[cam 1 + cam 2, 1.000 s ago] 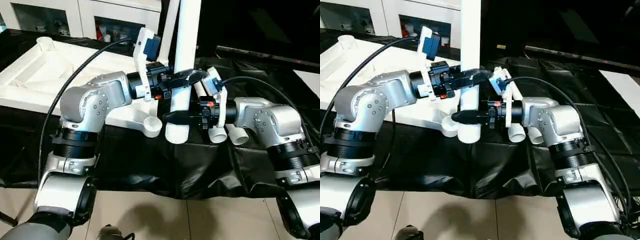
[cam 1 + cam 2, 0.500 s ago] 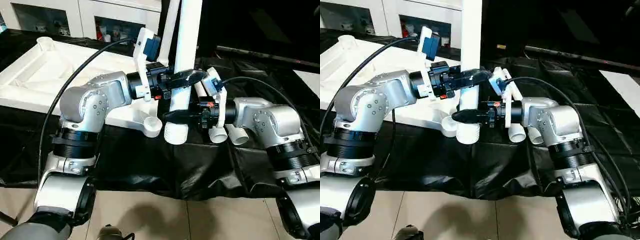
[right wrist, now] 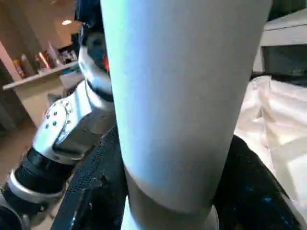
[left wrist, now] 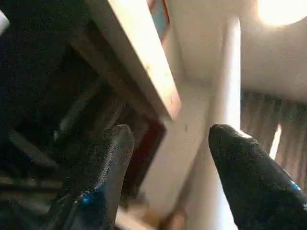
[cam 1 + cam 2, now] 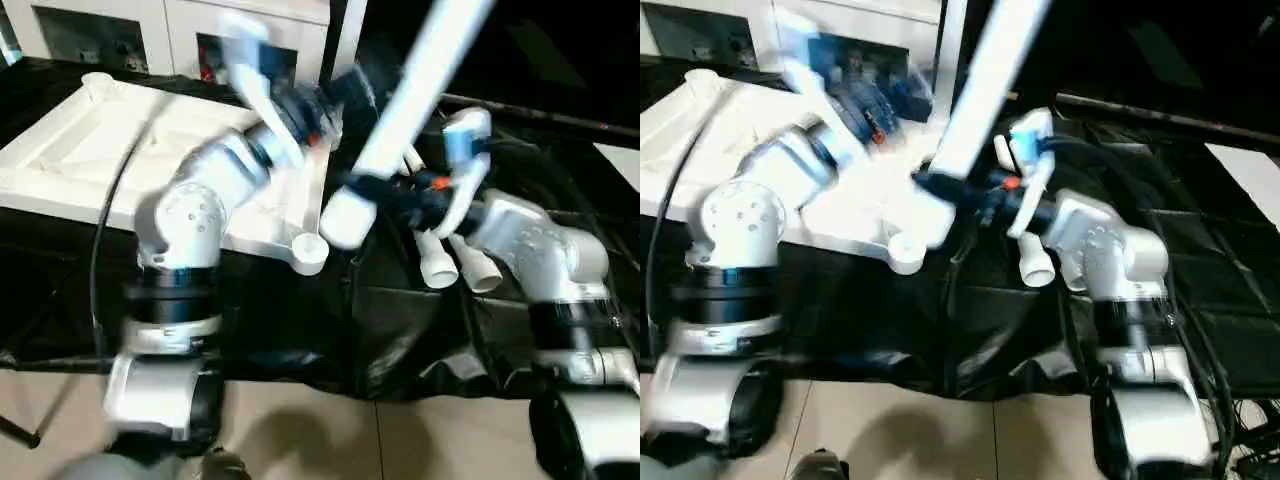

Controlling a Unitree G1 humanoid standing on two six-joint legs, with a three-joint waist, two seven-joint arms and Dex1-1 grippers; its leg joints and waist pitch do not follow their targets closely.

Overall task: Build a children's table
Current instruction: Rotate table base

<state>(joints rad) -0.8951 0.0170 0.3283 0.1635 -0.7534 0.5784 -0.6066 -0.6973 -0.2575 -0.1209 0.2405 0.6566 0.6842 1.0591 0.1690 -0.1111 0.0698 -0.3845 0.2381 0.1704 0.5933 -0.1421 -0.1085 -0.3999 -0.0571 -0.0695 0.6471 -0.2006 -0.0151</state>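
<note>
White tabletop (image 5: 120, 140) lying ribbed side up on black cloth (image 5: 400, 320), one round corner socket (image 5: 309, 253) at its near edge. Above that corner, a long white leg (image 5: 405, 110) tilted steeply, upper end leaning toward the robot's right, flared lower end (image 5: 338, 222) hanging just beside the socket but not seated in it. Right gripper (image 5: 375, 190) clamped on the leg near its lower end, black fingers (image 3: 249, 191) pressed against both sides of the tube in the right wrist view. Left gripper (image 4: 168, 158) clear of the leg, raised over the tabletop, fingers (image 4: 103, 163) spread apart with nothing between them, pointing toward a ceiling and a wooden beam (image 4: 139, 62). Two more legs (image 5: 455, 265) lying side by side on the cloth under the right forearm (image 5: 540, 250). White glass-door cabinet (image 5: 180, 30) behind the table.
</note>
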